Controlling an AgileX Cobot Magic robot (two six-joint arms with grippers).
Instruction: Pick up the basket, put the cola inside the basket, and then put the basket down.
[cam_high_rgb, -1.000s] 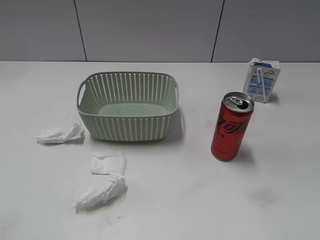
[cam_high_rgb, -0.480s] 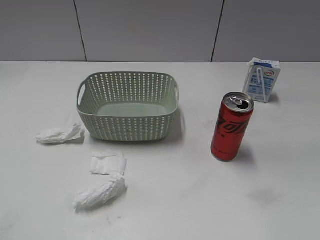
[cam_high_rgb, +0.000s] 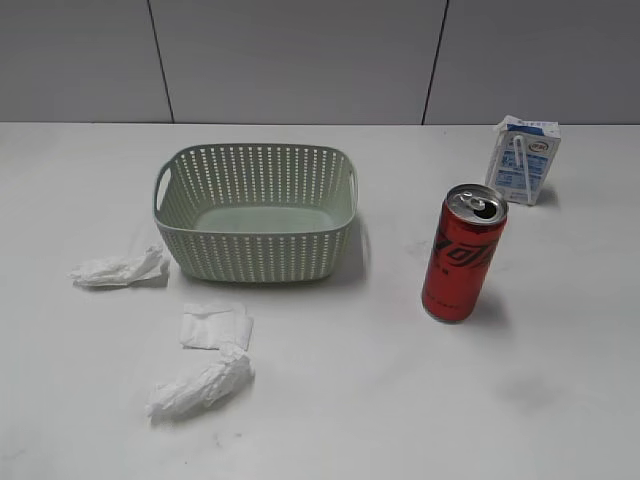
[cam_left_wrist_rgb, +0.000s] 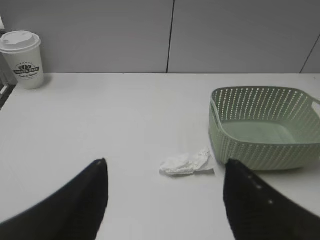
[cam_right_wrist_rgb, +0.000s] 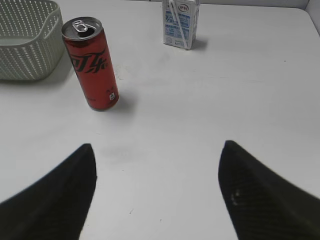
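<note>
Right now both sets of jaws gape empty: left gripper (cam_left_wrist_rgb: 162, 172) short of the basket (cam_left_wrist_rgb: 264, 127), right gripper (cam_right_wrist_rgb: 156, 152) short of the cola (cam_right_wrist_rgb: 91, 65)

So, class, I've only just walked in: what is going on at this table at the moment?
Nothing is being handled yet. The green basket sits empty on the white table, and the red cola stands upright to its right, apart from it. The left gripper and right gripper are both open and hold nothing. A small carton stands behind the cola, and crumpled tissues lie near the basket.
</note>
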